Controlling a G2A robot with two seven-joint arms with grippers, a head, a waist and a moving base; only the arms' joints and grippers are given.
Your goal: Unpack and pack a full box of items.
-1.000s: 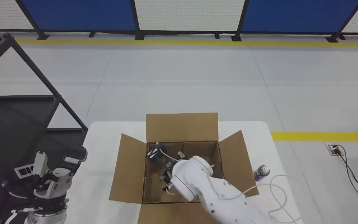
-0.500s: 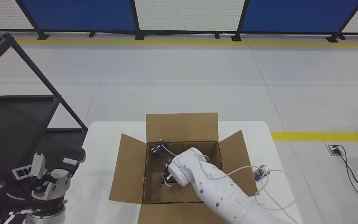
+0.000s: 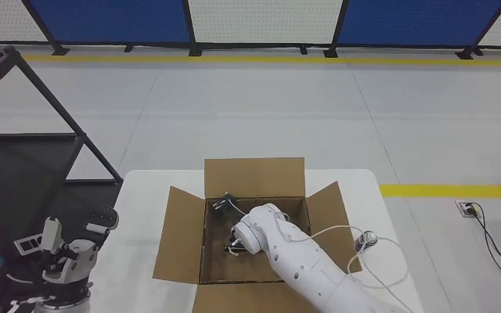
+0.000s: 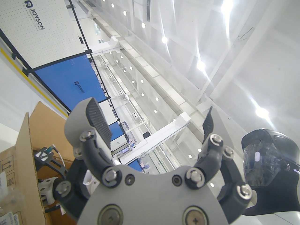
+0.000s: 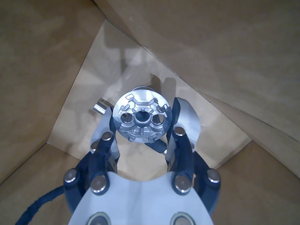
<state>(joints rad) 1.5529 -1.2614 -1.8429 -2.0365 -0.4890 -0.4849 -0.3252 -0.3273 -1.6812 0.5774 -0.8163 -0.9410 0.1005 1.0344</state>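
An open cardboard box (image 3: pixel 184 235) stands on the white table. My right arm (image 3: pixel 282 250) reaches down into it. Inside, my right gripper (image 5: pixel 142 114) is closing on a round silver metal wheel (image 5: pixel 140 108) with cut-outs and a centre hole, one finger on each side, just above the box floor (image 5: pixel 89 83). A long metal rod with a black middle lies beneath it. My left gripper (image 4: pixel 150 122) points up at the ceiling, open with nothing between its fingers, off the table's left edge (image 3: pixel 78 231).
A black bracket-like item (image 3: pixel 223 205) sits near the box's back left corner. A spray can (image 3: pixel 366 240) stands on the table right of the box, with a white cable looping near it. A dark metal frame (image 3: pixel 47 117) stands to the left.
My right arm has pushed farther into the box toward its back left. The left arm has barely moved. The white cable has shifted near the can.
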